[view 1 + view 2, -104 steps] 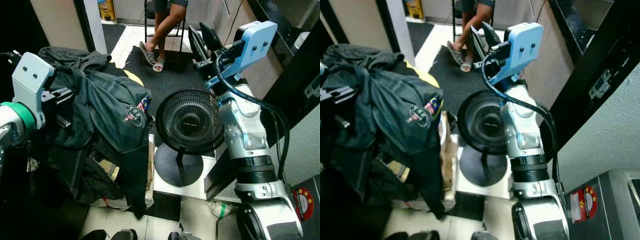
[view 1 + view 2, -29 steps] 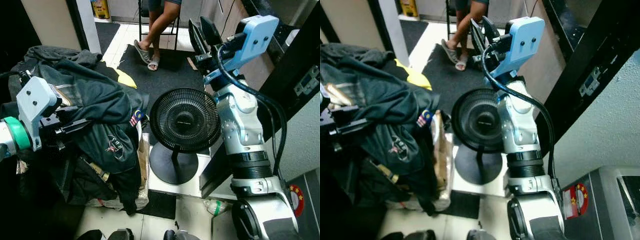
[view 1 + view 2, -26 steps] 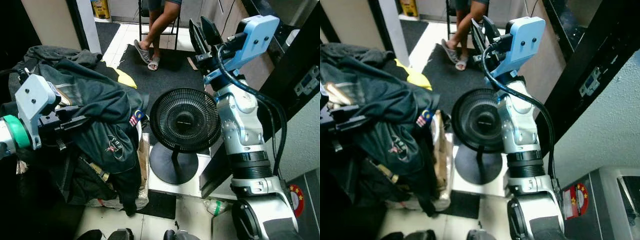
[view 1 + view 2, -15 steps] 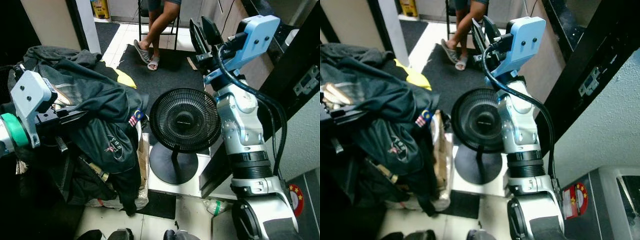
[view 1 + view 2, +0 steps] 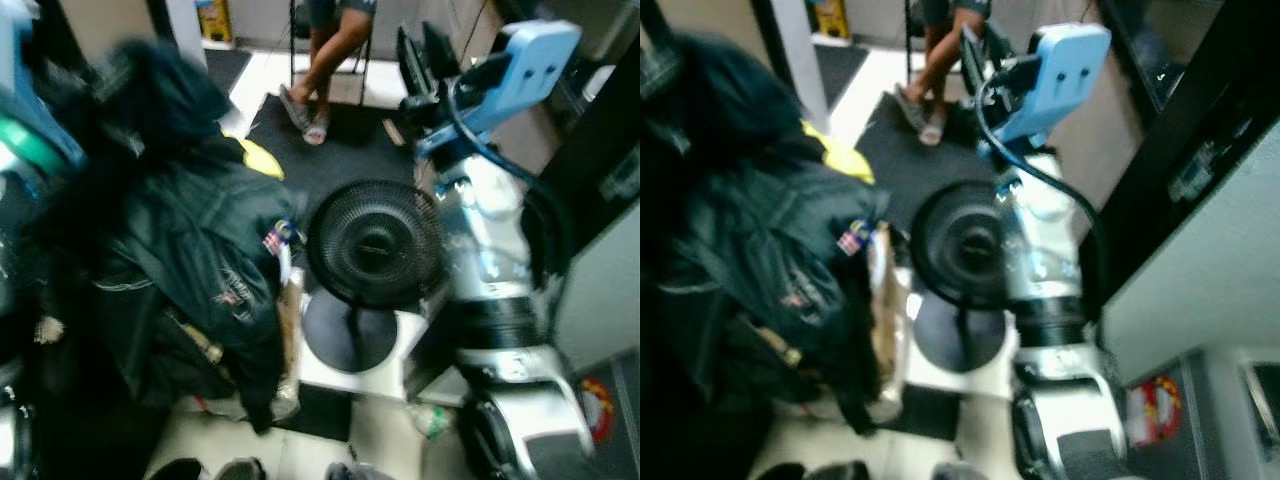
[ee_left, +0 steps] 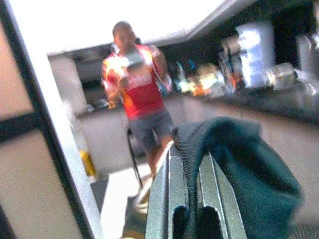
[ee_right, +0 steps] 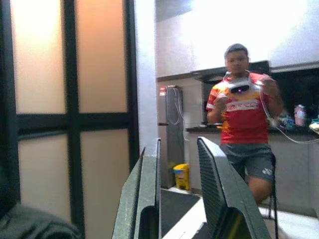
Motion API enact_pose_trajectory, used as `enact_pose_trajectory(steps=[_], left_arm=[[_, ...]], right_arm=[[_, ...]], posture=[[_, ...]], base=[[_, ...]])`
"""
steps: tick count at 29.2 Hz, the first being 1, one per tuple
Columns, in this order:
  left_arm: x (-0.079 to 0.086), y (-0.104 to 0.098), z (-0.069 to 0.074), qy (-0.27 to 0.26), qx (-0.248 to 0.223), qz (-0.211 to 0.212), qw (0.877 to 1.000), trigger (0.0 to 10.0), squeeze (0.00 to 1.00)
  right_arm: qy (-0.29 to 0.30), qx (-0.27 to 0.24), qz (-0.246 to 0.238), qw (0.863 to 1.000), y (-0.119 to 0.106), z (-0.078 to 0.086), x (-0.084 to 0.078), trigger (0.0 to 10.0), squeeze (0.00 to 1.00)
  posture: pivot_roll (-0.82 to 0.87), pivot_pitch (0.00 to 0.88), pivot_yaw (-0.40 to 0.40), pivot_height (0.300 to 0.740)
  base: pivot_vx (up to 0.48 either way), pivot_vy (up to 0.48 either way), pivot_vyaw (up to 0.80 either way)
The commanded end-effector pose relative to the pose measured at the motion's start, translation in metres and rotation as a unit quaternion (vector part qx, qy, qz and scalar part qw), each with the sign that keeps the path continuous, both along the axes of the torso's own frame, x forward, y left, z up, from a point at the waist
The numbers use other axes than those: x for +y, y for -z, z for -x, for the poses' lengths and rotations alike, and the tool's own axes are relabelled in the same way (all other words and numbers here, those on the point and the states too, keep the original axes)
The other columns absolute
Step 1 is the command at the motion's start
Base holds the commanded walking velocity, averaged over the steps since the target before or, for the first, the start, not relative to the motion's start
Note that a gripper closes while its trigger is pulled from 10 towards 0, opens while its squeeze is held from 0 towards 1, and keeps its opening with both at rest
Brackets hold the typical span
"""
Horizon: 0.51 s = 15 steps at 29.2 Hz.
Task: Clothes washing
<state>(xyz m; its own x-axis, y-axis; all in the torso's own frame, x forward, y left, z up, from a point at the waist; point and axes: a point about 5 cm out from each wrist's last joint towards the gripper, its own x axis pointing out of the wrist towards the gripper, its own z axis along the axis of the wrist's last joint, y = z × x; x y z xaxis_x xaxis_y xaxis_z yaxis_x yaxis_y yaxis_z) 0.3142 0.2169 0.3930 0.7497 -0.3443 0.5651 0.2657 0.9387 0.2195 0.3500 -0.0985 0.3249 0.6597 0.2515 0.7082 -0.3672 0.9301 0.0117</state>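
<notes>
The left gripper [image 6: 192, 199] is raised with its fingers pinched on dark cloth, while the right gripper [image 7: 179, 199] is held high, fingers parted.

A lived-in home by the kitchen: tiled floor [image 5: 262, 82], a black pedestal fan [image 5: 373, 246], a cluttered kitchen counter [image 6: 279, 97], frosted sliding door panels [image 7: 60, 119], and a yellow bin [image 7: 181, 176].
</notes>
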Motion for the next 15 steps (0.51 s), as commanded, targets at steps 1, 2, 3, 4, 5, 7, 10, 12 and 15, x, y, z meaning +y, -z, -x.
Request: enact_pose_trajectory(steps=[1,2,3,4,5,7,10,12,15], left_arm=[[-0.001,-0.003,-0.002,-0.014,0.0,0.011,1.0,10.0,0.0],[-0.027,-0.034,-0.013,0.013,0.006,0.087,0.996,10.0,0.0],[-0.031,-0.044,-0.015,0.012,0.009,0.108,0.994,10.0,0.0],[-0.031,-0.044,-0.015,0.012,0.009,0.108,0.994,10.0,0.0],[-0.032,-0.049,-0.016,0.008,0.009,0.121,0.993,10.0,0.0],[-0.033,-0.048,-0.017,-0.006,0.0,0.093,0.996,10.0,0.0],[-0.037,-0.037,-0.02,-0.024,-0.003,0.03,0.999,10.0,0.0],[-0.041,-0.008,-0.024,-0.049,0.012,-0.074,0.996,10.0,0.0],[-0.044,0.013,-0.022,-0.043,0.025,-0.138,0.989,10.0,0.0]], right_arm=[[0.009,-0.009,-0.007,1.0,-0.004,0.0,0.0,10.0,0.0],[0.027,-0.016,-0.025,0.999,-0.01,0.0,-0.003,10.0,0.0],[0.032,-0.018,-0.028,0.999,-0.011,0.0,-0.004,10.0,0.0],[0.032,-0.018,-0.028,0.999,-0.011,0.0,-0.004,10.0,0.0],[0.033,-0.018,-0.03,0.999,-0.012,0.001,-0.005,10.0,0.0],[0.033,-0.019,-0.028,0.999,-0.011,0.001,-0.005,10.0,0.0],[0.033,-0.019,-0.025,0.999,-0.01,0.001,-0.006,10.0,0.0],[0.035,-0.018,-0.026,0.999,-0.008,0.002,-0.007,10.0,0.0],[0.037,-0.016,-0.026,0.999,-0.007,0.001,-0.009,10.0,0.0]], posture=[[0.15,0.038,0.026,0.74],[0.14,0.029,0.033,0.74],[0.14,0.028,0.034,0.74],[0.14,0.028,0.034,0.74],[0.14,0.028,0.034,0.74],[0.14,0.024,0.042,0.74],[0.14,0.027,0.045,0.74],[0.14,0.03,0.047,0.74],[0.14,0.034,0.044,0.74]], base=[[0.0,0.0,0.0],[0.0,0.0,0.0],[0.0,0.0,0.0],[0.0,0.0,0.0],[0.0,0.0,0.0],[0.0,0.0,0.0],[0.0,0.0,0.0],[0.0,0.0,0.0],[0.0,0.0,0.0]])
